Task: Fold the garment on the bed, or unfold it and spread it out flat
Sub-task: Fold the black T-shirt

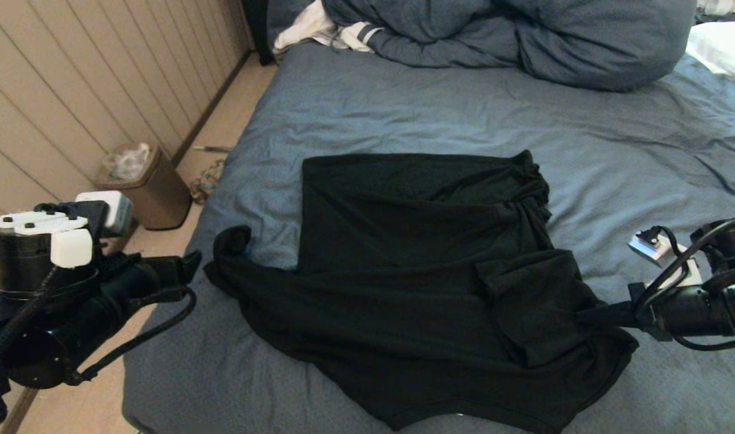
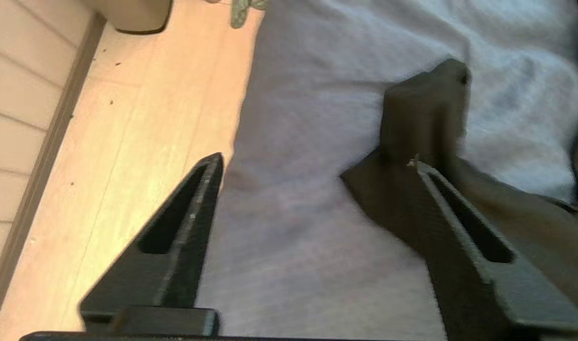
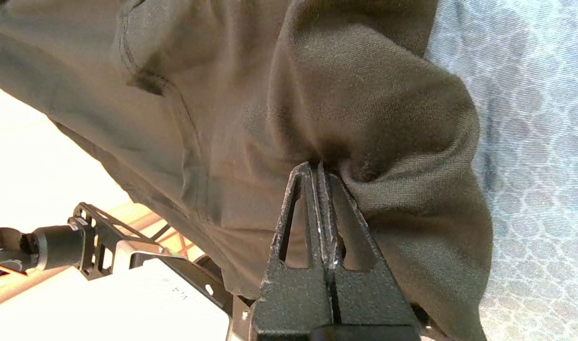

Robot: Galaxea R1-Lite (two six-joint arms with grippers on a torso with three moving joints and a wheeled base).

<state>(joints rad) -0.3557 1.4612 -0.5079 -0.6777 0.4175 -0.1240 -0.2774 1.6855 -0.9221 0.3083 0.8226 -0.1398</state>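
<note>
On bed (image 1: 403,108), garment (image 1: 415,271), partly folded.

dim, soft head view; left wrist view motion-blurred; right wrist view overexposed.

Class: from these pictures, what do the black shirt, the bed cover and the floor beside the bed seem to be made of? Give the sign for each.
Shirt: thin matte knit, probably cotton jersey; fine weave shows up close, and it drapes in soft folds.
Bed cover: blue-grey woven cloth, matte and wrinkled.
Floor: light wood or wood-look laminate, slightly glossy; plank seams and sheen show.
</note>
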